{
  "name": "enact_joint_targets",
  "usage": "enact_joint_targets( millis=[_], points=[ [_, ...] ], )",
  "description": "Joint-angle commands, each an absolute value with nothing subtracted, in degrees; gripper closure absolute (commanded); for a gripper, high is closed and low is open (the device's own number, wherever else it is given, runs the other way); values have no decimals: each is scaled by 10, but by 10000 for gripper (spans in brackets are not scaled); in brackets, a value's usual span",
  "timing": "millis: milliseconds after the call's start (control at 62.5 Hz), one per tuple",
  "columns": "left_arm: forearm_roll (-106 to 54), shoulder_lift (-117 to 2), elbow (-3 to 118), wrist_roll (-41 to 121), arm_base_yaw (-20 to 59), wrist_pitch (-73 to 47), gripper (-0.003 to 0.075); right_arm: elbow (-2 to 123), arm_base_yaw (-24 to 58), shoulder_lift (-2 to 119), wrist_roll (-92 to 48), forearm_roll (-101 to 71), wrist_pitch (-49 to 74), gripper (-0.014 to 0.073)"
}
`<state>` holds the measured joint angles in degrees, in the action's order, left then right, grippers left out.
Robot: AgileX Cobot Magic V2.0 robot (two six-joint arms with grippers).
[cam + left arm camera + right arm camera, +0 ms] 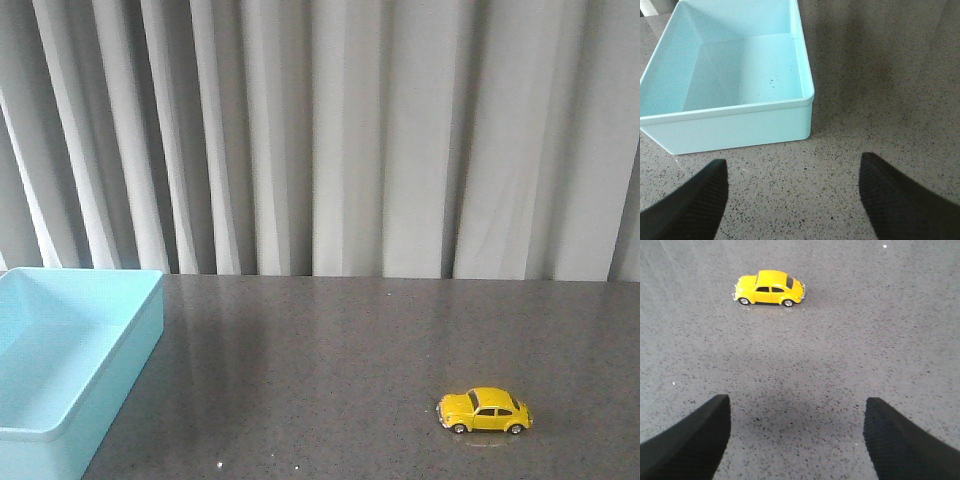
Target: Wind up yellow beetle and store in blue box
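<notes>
- Box first: the blue box [70, 360] sits at the left edge of the grey speckled table [330, 370], open-topped, nothing in it but a few dark specks on its floor. It lies just ahead of the left gripper [792, 200], its near wall facing the fingers and a strip of bare table between.
- Left gripper: spread wide, holding nothing. Its 2 dark ribbed fingertips [690, 205] hang above the table, short of the box and not touching it.
- Middle of the table: nothing lies between box and car in the front view; the 2 are well apart.
- Yellow beetle [485, 411]: stands on its 4 wheels on the right side of the table, near the front edge. From the right gripper [797, 440] it lies ahead and off toward the left-hand finger, not centred in the gap, with open table between.
- Long axis: the beetle [769, 288] is broadside to the right gripper, its length running across the line of approach, roughly parallel to the line joining the fingertips.
- Right gripper: also spread wide and empty, fingertips [905, 445] above the table.
- Judgement: the right arm is plainly the nearer, so the pick falls to it. It would need to go forward and shift sideways toward the car, and probably turn the wrist so the fingers close across the narrow body.
- Task stands at its start: car not yet gripped or wound.
</notes>
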<state>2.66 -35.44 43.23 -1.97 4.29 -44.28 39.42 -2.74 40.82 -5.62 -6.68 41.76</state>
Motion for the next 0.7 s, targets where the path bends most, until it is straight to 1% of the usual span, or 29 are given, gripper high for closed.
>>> enact_joint_targets(
  millis=[0, 208, 352, 528, 608, 688],
  points=[
    [30, -379, 452, -23, 47, -395, 171, 432, -31, 437, -83, -94, 377, 33],
    [12, -461, 477, -10, 47, -388, 172, 521, -30, 552, -159, -164, 419, 33],
    [-34, -494, 477, 33, 47, -378, 182, 579, -11, 640, -168, -160, 421, 33],
    [-49, -505, 476, 54, 47, -375, 185, 661, 39, 753, -102, -99, 414, 33],
    [-48, -505, 475, 53, 47, -372, 185, 713, 46, 804, -57, -76, 429, 33],
    [-48, -505, 475, 53, 47, -372, 185, 758, 45, 853, -41, -75, 456, 33]
  ],
)
